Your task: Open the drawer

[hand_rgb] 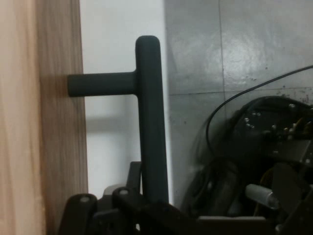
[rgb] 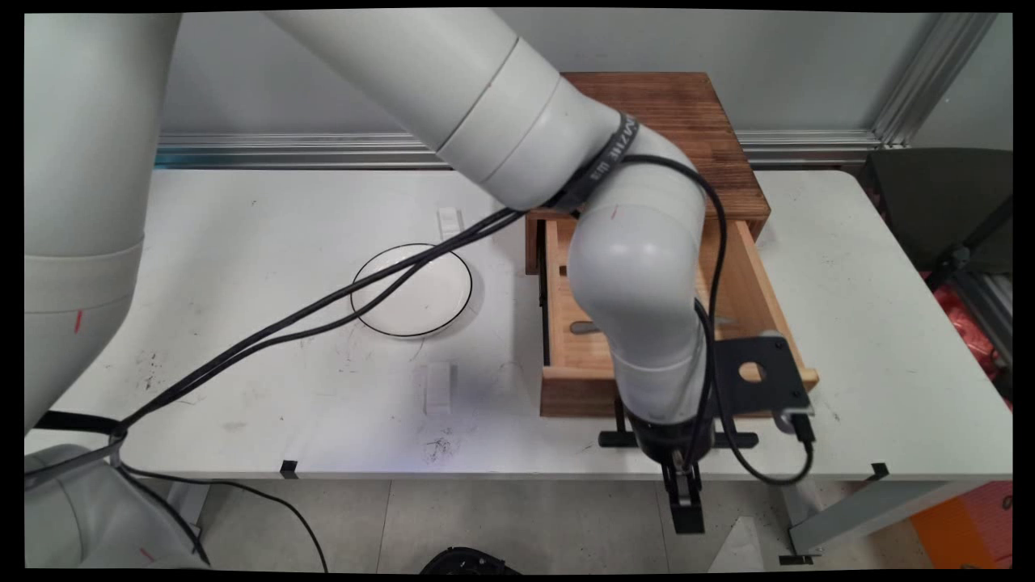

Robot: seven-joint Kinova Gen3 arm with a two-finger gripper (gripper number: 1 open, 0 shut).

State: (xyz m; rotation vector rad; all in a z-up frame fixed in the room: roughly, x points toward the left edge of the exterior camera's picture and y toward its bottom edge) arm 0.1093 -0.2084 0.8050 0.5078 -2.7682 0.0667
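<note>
On the left of the white worktop (rgb: pixel 242 242) lies a round white plate with a thin black rim (rgb: pixel 411 289), black cables (rgb: pixel 323 311) crossing over it. A small white block (rgb: pixel 437 386) sits nearer the front edge. To the right stands a brown wooden cabinet (rgb: pixel 687 121) with its light wooden drawer (rgb: pixel 582 339) pulled open; something small and grey lies inside. The black two-finger hand (rgb: pixel 683 493) hangs below the drawer front, past the worktop's edge. Only the hand view shows the grip: the fingers are closed around the drawer's black bar handle (hand_rgb: pixel 149 122), whose post meets the wooden front. The main view hides this behind the arm's wrist.
</note>
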